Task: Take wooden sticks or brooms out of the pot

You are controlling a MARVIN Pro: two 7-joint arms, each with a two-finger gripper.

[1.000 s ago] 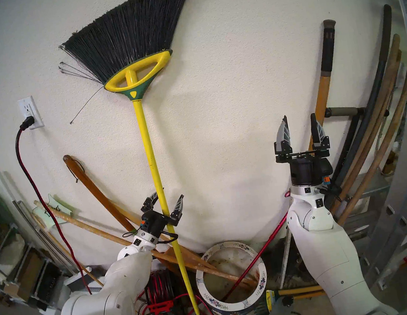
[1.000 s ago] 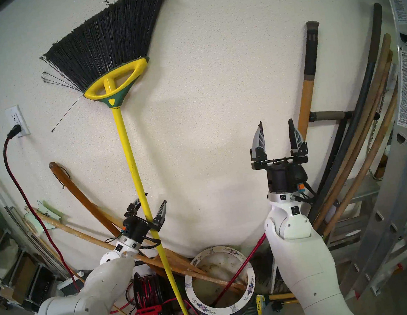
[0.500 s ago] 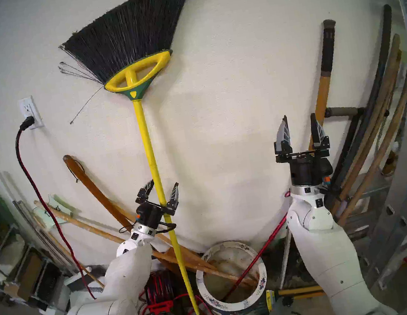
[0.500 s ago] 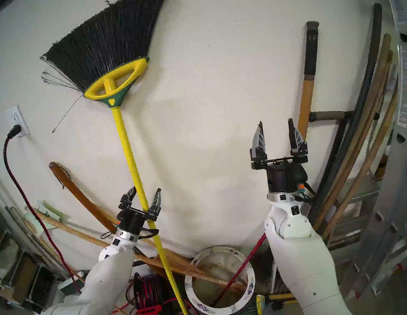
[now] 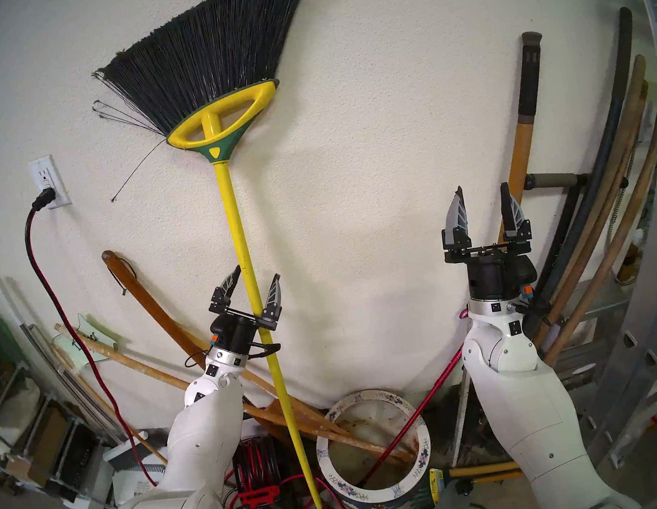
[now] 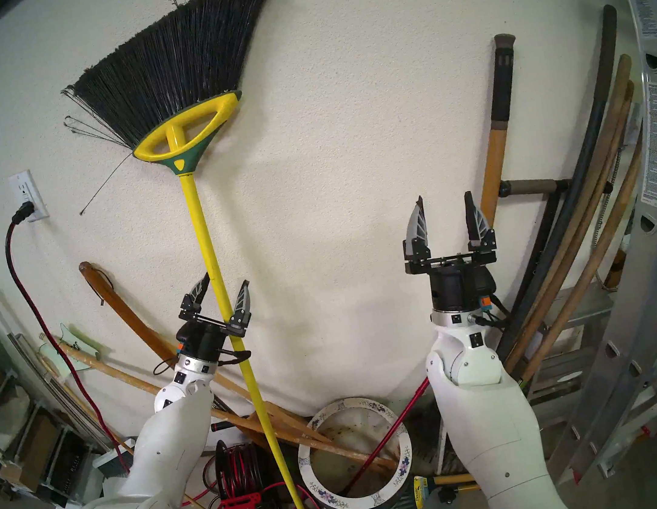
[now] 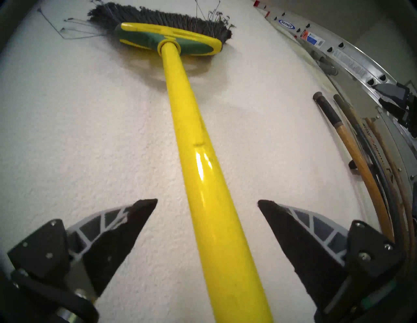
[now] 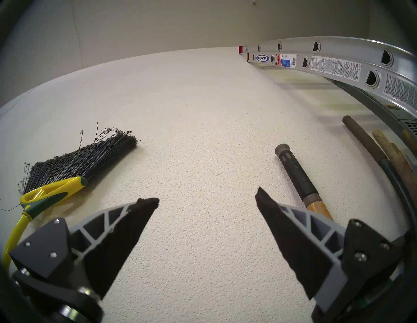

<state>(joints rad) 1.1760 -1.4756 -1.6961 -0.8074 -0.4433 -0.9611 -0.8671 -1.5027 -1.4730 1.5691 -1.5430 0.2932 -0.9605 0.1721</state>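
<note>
Between my fingers [image 7: 117, 236] of matt black and grey plastic runs the broom [image 7: 198, 153], its yellow pole glossy and smooth, its head plastic, its bristles coarse. The wall [image 7: 90, 135] behind looks rough and matt; the ladder [image 8: 338, 65] is shiny metal

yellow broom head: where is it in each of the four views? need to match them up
Head stereo left: broom head, upper centre.
Head stereo right, upper left of centre.
Left wrist, top centre, above the open left gripper.
Right wrist, left edge.
Shared landmark: black-gripped handle leaning on the wall.
</note>
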